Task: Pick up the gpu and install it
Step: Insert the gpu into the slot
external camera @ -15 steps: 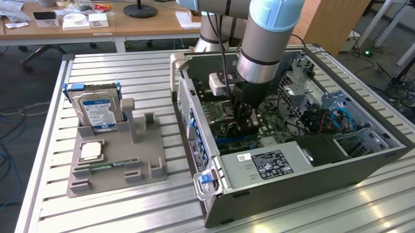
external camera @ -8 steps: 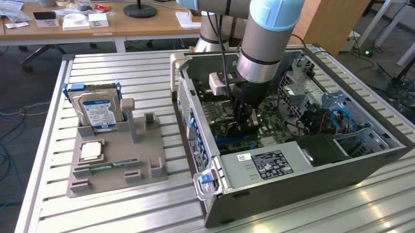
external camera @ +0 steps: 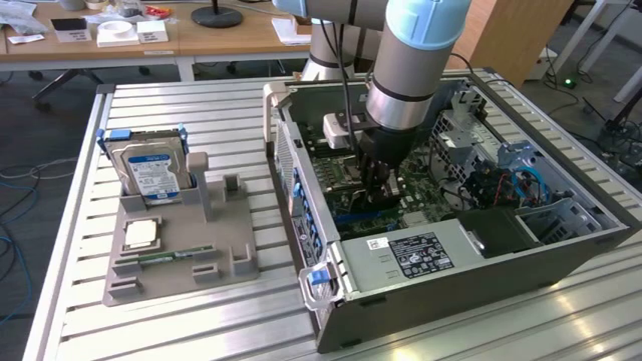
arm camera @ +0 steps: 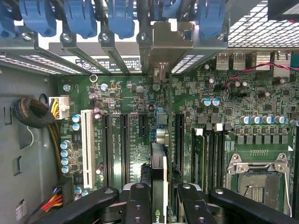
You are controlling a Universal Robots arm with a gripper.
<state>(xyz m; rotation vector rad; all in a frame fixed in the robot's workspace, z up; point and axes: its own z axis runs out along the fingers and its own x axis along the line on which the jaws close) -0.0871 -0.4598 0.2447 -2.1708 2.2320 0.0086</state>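
Wrist view: the end effector (arm camera: 161, 205) pinches the gpu (arm camera: 159, 168) edge-on, upright just above the motherboard (arm camera: 121, 107) slots inside the computer case (external camera: 471, 282). If the card sits tilted or beside its slot, pressing down could jam it or damage the contacts.

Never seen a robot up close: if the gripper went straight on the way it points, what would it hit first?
Likely the green circuit board below, and the card clamped in the gripper would touch it first; the gap is hard to judge.
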